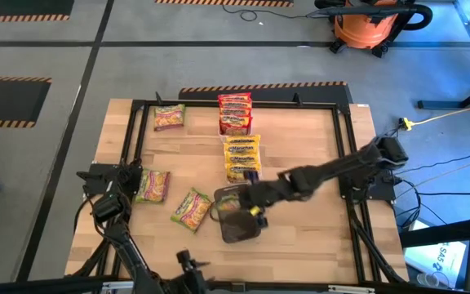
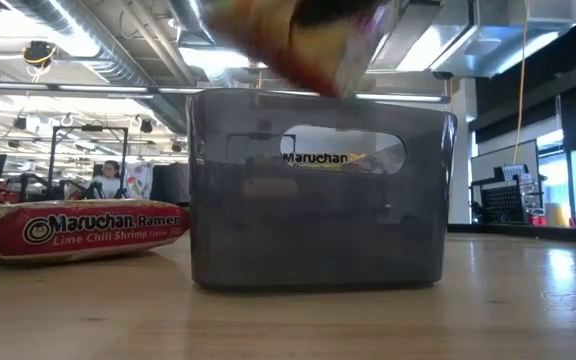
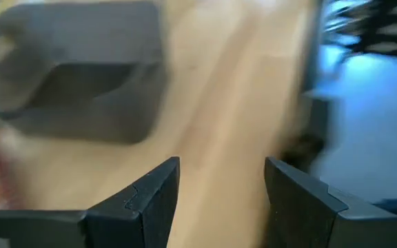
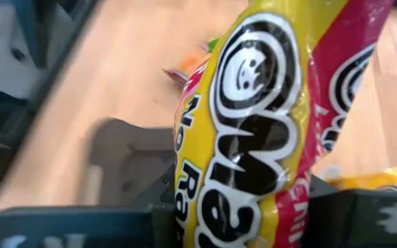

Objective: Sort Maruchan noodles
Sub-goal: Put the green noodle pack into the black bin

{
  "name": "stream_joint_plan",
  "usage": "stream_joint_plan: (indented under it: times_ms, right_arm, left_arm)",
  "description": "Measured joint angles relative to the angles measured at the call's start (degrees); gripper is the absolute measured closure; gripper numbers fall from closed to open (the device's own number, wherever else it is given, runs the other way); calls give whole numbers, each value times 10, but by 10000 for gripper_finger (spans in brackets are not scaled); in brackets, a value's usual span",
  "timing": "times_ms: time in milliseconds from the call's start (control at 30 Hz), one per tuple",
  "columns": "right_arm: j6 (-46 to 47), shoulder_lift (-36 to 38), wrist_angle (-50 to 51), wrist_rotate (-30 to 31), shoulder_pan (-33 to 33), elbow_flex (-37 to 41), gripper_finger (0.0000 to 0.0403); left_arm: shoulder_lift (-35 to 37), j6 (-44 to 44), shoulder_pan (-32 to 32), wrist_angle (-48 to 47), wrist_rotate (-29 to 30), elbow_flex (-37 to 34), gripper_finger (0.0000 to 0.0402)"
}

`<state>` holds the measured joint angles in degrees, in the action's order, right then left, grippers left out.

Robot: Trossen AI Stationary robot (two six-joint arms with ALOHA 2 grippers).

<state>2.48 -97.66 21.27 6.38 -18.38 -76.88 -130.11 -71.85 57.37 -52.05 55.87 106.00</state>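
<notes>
1. We are holding a crinkly yellow plastic noodle packet (image 4: 253,131) pinched in the right gripper (image 1: 251,209), just above the dark translucent rectangular bin (image 1: 237,216).
2. We are aiming to lower it inside the walls before releasing.
3. Our left gripper (image 3: 219,200) is waiting at the table's near edge, its fingers spread wide and empty.

Table: we are looking at a pale wooden table (image 1: 300,163) edged by a black frame.
Far edge: a green-and-pink packet (image 1: 169,117) and a red stack (image 1: 235,113) are lying there.
Middle: a yellow stack (image 1: 241,157) is sitting just below the red one.
Near left: two green-and-pink packets (image 1: 152,185) (image 1: 191,208) are lying apart.
Bin: a dark translucent bin (image 1: 237,219) is standing beside them, seemingly holding a packet.
</notes>
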Motion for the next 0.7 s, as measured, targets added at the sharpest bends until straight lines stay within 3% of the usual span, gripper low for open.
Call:
stream_joint_plan:
  times_ms: [133, 233, 533, 700]
  right_arm:
    - [-23, -29, 4, -26, 40, 0, 300]
    - [-49, -54, 8, -35, 55, 0, 300]
    - [-104, -105, 18, -43, 70, 0, 300]
    - [-104, -121, 23, -9, 69, 0, 299]
  left_arm:
    - [1, -102, -2, -98, 9, -5, 195]
    - [0, -130, -6, -130, 28, -16, 195]
    - [0, -130, -45, -124, -21, -45, 195]
    - [0, -112, -54, -103, -39, -45, 195]
